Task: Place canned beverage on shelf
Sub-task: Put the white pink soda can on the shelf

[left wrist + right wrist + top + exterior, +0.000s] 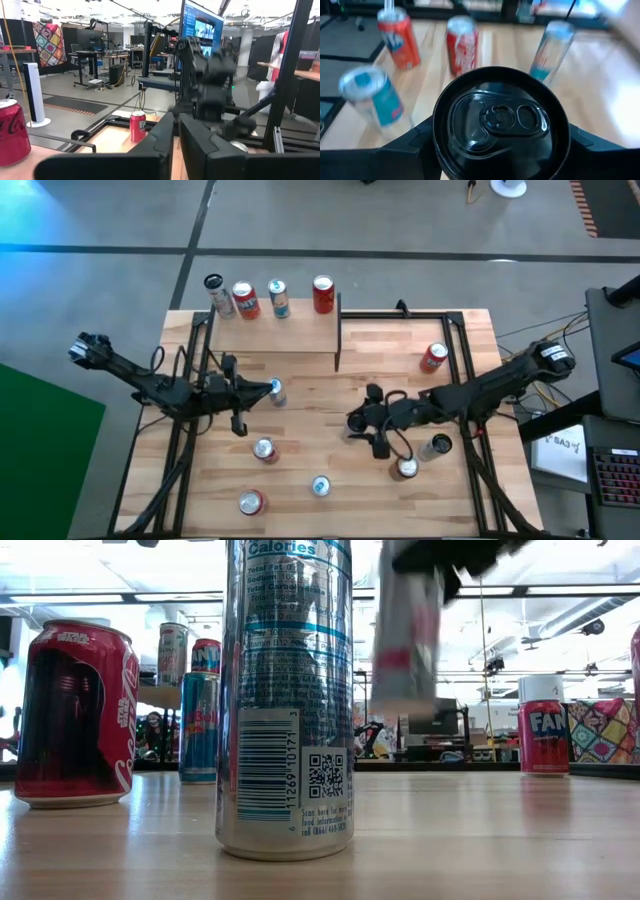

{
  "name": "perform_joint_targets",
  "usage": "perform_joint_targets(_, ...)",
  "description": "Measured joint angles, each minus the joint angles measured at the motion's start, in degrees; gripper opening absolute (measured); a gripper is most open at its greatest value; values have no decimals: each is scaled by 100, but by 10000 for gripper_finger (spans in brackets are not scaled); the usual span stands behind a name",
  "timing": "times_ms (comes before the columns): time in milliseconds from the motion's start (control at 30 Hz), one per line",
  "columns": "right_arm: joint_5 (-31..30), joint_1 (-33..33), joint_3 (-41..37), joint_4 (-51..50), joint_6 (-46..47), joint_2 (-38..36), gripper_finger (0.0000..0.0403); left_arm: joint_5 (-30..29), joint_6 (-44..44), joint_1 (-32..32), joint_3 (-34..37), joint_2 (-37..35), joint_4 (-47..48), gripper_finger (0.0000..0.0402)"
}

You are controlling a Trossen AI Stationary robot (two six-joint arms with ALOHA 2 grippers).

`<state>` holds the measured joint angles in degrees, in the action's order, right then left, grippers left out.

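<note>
Right wrist view shows the right hand [500, 150] clamped around a black-topped can [501, 122], well short of the shelf [275, 330]; rigid, smooth, probably slippery, best gripped mid-body. Left hand [175, 145] looks closed, empty.

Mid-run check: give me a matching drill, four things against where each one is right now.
Things:
1. black can
2. Fanta can
3. blue-white can
4. left end effector

Places:
A. on the shelf
B. held in the right end effector
C. standing on the table, far right side
D. over the table's left half, next to a slim can

Pairs: 1-B; 2-C; 3-A; 4-D
</note>
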<state>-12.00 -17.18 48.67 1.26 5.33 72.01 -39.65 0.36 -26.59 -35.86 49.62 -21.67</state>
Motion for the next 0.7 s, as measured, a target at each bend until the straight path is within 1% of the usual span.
perform_joint_targets(133, 3, 271, 685, -359, -517, -61, 238, 0, 51, 0, 0, 81, -11, 51)
perform_joint_targets(300, 45, 709, 1627, -587, -1160, 174, 238, -40, 346, 0, 0, 25, 204, 113)
perform_joint_targets(367, 79, 919, 1995, -617, -1328, 323, 238, -281, 530, 0, 0, 16, 308, 139)
perform_joint_targets(433, 182, 1186, 2354, -716, -1413, 520, 238, -690, 799, 0, -1, -24, 309, 162)
perform_joint_targets(500, 229, 1464, 2730, -833, -1376, 737, 238, -1170, 1183, 0, -62, -109, 326, 181)
perform_joint_targets(567, 319, 1780, 3128, -996, -1213, 1005, 238, -1466, 1523, 8, -184, -242, 376, 193)
perform_joint_targets(600, 368, 1929, 3311, -1078, -1116, 1152, 238, -1540, 1665, 9, -253, -314, 513, 197)
perform_joint_targets(700, 703, 2370, 3887, -1423, -852, 1621, 238, -1488, 1825, 9, -486, -513, 1106, 201)
